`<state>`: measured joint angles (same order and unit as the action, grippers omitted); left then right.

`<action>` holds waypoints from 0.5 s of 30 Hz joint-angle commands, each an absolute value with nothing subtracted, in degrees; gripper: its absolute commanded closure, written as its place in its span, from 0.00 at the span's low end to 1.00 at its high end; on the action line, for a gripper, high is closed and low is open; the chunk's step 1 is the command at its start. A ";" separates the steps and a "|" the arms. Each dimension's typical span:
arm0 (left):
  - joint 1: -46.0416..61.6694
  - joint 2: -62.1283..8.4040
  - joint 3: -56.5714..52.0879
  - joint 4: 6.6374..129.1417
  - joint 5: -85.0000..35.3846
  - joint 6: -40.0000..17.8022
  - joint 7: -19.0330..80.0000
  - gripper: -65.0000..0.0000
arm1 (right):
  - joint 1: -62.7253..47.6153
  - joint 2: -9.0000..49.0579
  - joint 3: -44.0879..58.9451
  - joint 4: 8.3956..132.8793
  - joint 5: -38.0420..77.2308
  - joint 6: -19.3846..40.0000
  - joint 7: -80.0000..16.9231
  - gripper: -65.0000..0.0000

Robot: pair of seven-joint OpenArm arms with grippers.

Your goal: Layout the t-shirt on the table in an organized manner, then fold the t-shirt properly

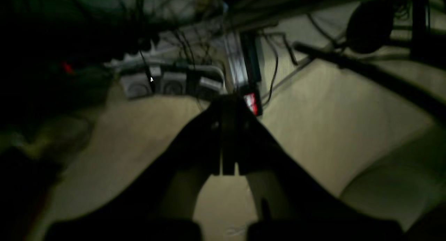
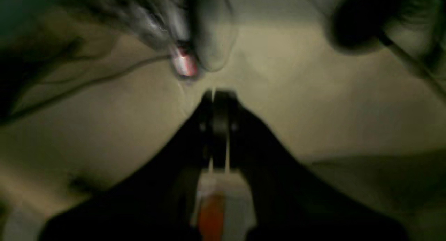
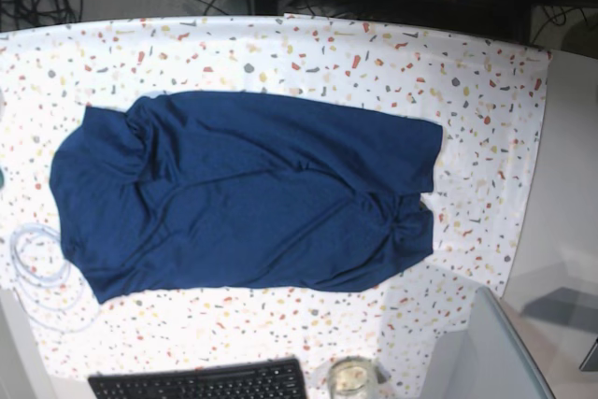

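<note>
Lying lengthwise left-right, t-shirt (image 3: 243, 193)

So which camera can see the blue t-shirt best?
The base view. It looks down on the whole t-shirt spread on the speckled table. Both wrist views are dark and blurry and show only shut grippers, with no shirt in sight.

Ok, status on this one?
Both grippers shut, empty, off the table. T-shirt spread, sleeves bunched. White cable beside it.
</note>
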<state>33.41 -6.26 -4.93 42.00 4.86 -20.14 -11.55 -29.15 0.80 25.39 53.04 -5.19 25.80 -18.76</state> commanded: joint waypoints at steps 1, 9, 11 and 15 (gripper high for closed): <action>31.25 -6.64 -5.05 35.91 4.70 -20.44 -14.73 1.00 | -26.95 2.68 25.63 45.93 -4.97 25.36 -15.43 0.99; 15.16 -7.16 -4.97 7.69 5.14 -20.44 -23.96 1.00 | -10.07 7.96 25.54 0.66 -5.14 25.19 14.90 0.98; 14.64 -7.16 -4.97 7.96 5.14 -20.44 -23.96 1.00 | -9.80 8.13 25.63 0.00 -5.14 25.19 17.27 0.98; 14.46 -7.16 -5.05 7.96 5.14 -20.44 -23.96 1.00 | -9.98 7.96 25.71 0.00 -5.05 25.19 17.19 0.98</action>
